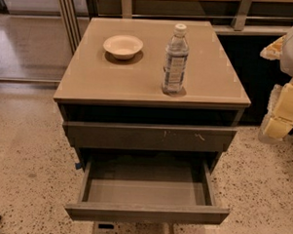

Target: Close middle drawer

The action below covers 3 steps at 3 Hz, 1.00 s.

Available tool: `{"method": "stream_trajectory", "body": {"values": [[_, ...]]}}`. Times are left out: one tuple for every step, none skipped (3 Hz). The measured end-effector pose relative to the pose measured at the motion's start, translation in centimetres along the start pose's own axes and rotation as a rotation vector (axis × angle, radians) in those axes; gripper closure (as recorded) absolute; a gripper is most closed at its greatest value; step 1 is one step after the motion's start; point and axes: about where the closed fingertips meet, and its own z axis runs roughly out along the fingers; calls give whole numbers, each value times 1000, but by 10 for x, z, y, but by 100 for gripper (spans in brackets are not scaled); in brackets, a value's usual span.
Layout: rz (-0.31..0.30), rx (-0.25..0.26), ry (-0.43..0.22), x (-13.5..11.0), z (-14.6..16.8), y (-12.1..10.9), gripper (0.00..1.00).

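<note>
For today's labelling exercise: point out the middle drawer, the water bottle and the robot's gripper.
middle drawer [147, 212], camera view, centre of its pulled-out front panel.
water bottle [175, 66], camera view, on its label.
gripper [279, 121], camera view, at the right edge, on its pale yellow lower part.

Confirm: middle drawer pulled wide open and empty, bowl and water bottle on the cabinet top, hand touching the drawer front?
Not the hand: the camera view shows it at the right edge, clear of the middle drawer. That drawer is wide open and empty; bowl and water bottle stand on the cabinet top.
</note>
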Motion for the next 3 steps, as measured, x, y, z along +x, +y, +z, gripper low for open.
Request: {"method": "stream_trajectory", "body": {"values": [[0,0,0,0,1,0,1],[8,-6,-17,11,26,9,21],[17,-44,-74,32,85,34,45]]}}
